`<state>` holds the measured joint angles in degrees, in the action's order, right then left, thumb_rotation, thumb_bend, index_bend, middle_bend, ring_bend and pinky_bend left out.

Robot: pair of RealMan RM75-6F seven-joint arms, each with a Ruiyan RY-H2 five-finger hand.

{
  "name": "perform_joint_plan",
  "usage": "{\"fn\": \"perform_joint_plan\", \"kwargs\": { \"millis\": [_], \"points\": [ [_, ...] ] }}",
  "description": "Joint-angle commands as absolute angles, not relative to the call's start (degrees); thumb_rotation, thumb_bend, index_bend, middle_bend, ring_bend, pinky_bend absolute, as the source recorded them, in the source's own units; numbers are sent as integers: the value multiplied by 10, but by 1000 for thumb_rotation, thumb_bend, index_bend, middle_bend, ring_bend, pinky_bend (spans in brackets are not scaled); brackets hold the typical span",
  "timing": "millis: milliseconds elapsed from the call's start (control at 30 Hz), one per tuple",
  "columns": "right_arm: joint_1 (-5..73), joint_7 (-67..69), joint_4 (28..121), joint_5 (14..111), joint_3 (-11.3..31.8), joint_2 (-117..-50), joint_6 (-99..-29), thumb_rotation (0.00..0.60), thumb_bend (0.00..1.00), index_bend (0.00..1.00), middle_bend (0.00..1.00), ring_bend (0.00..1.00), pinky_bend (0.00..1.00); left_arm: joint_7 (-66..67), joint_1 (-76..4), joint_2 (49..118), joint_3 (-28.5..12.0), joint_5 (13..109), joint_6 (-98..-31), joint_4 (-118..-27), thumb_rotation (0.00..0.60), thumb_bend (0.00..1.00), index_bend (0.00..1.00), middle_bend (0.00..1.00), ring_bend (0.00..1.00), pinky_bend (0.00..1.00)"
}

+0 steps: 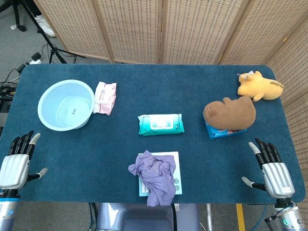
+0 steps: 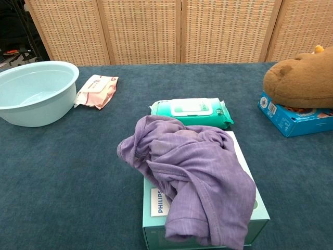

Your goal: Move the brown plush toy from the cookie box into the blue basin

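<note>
brown plush toy (image 1: 230, 112) lies on top of the cookie box (image 1: 224, 131), far from the blue basin (image 1: 66, 105). right hand (image 1: 269, 169) and left hand (image 1: 16, 161) hold nothing, fingers apart. right hand is closer, so it should grab the soft middle and lift straight up.

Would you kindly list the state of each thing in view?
brown plush toy: lying on the cookie box
blue basin: upright, empty
purple cloth: crumpled over a box
green wipes pack: lid closed
left robot hand: open
right robot hand: open
</note>
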<state>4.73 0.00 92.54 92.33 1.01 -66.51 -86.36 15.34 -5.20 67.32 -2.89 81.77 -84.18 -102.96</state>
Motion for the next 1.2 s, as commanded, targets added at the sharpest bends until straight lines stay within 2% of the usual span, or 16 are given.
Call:
{"fn": "perform_joint_plan", "kwargs": {
  "millis": [33, 967, 1200],
  "points": [
    [48, 3, 924, 921, 10, -664, -861, 600, 0, 5, 0, 0, 0, 156, -52, 674, -29, 817, -842, -1030, 600, 0, 0, 0, 0, 0],
    [49, 14, 920, 927, 10, -665, -865, 600, 0, 0, 0, 0, 0, 153, -45, 663, -20, 837, -857, -1046, 600, 0, 0, 0, 0, 0],
    [78, 10, 956, 917, 34, -644, -838, 600, 0, 0, 0, 0, 0, 154, -46, 665, -22, 830, -852, -1044, 600, 0, 0, 0, 0, 0]
  ]
}}
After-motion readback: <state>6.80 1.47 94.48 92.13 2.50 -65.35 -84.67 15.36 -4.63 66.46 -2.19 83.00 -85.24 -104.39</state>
